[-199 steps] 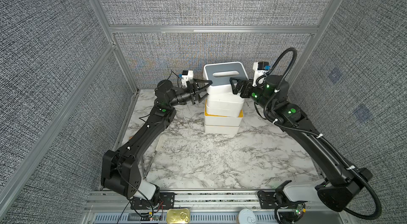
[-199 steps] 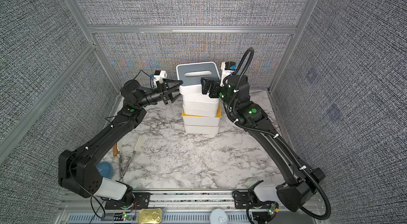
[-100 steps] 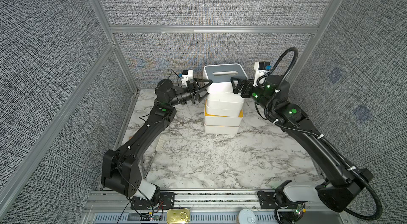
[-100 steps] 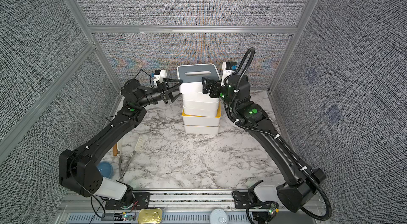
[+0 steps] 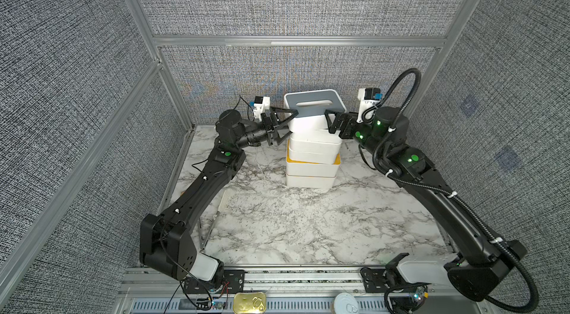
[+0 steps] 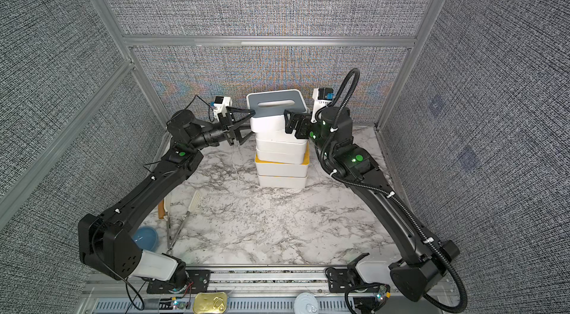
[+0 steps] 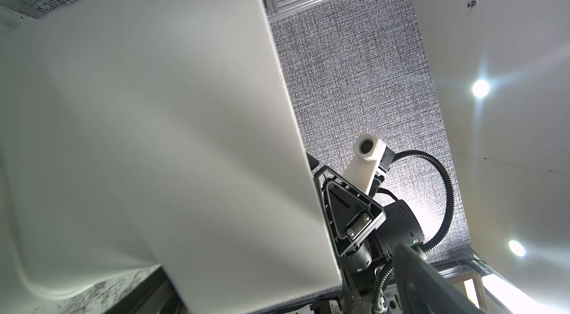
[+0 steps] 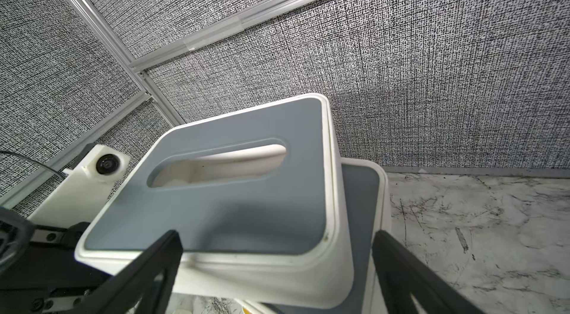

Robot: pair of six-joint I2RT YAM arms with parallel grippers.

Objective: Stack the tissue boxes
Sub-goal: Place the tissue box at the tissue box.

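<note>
At the far middle of the counter [image 5: 308,229] the tissue boxes [image 5: 311,170] stand in one tall pile, white walls one on another, with a yellow lid edge showing low in the pile. How many layers there are I cannot count for sure.

On the pile rests the top box [image 5: 308,102], grey lid up, directly between the two arms. Its long axis runs left to right, so each short end faces a gripper, and neither arm is clearly the nearer.

Both top views show the left gripper [image 5: 288,124] with its jaws spread wide around the left end. The right gripper [image 5: 329,121] is likewise spread at the right end. In the right wrist view one finger stands clear of the box wall, so nothing is clamped.

The top box sits roughly centred left to right on the box beneath [image 8: 361,204], whose grey lid shows past its edge.

Judged from this, each arm needs to draw straight out sideways, along the box's length, without dragging it off.

Through the slot [image 8: 216,164] only bare white inner wall shows, no tissue. At the near left, a blue bowl [image 6: 145,237] is half hidden by the left arm, and its contents cannot be seen.
</note>
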